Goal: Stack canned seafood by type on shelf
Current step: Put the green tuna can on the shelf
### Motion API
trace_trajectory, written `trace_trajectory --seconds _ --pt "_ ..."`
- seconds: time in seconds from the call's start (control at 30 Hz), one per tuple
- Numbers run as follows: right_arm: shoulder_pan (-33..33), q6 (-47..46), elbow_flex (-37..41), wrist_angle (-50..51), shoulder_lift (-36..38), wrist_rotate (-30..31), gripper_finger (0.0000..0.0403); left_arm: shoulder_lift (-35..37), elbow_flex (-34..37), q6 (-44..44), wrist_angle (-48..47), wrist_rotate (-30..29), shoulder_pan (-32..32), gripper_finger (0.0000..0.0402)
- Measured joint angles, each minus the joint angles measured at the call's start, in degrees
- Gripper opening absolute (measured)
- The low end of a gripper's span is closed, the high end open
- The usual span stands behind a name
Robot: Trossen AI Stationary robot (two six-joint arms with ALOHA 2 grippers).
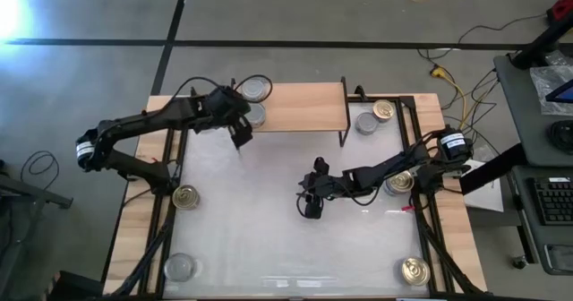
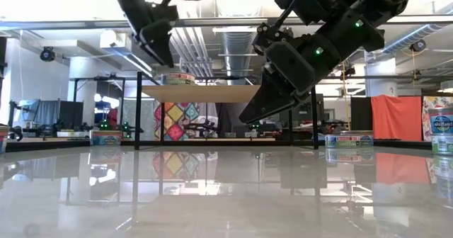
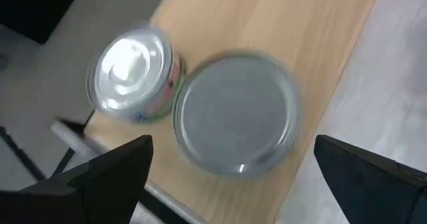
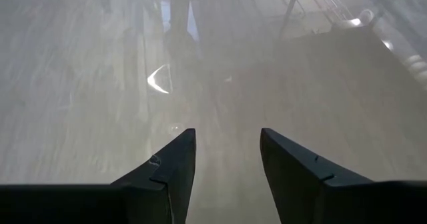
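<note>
**Left hand wide over the shelf's end cans**

The left hand [image 1: 240, 133] hangs fingers wide and empty just off the shelf [image 1: 304, 107] — two silver-topped cans [image 3: 235, 114] sit touching at its left end. The right hand [image 1: 311, 207], part-open and empty, hovers mid-table. Other cans [image 1: 186, 196] dot the glossy white table [image 1: 260, 238] — a workshop room lies beyond.

The shelf [image 3: 280, 44] is pale, matt wood with a smooth grain, and the two tins [image 3: 235, 114] on it have brushed silver metal lids, one catching a bright glare. The table [image 2: 226, 195] is glossy white, mirroring the room.
</note>
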State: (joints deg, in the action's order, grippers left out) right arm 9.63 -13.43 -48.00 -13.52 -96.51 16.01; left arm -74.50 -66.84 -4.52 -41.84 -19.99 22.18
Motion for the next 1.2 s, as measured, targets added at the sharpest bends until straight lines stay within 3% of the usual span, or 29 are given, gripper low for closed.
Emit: trace_trajectory --seconds 0.23,0.6,1.2 --pt "0.0 0.0 0.0 0.0 0.0 0.0 0.0147 -1.1 0.9 1.2 10.2 0.5 0.4 0.0396" --pt "0.6 -1.9 0.0 1.0 0.0 0.0 0.0152 -6.2 1.0 -0.5 9.1 -9.9 0.9 0.0374" --pt "0.6 -2.4 0.0 1.3 0.0 0.0 0.0158 -5.0 1.0 -2.5 8.9 -10.1 0.9 0.0372"
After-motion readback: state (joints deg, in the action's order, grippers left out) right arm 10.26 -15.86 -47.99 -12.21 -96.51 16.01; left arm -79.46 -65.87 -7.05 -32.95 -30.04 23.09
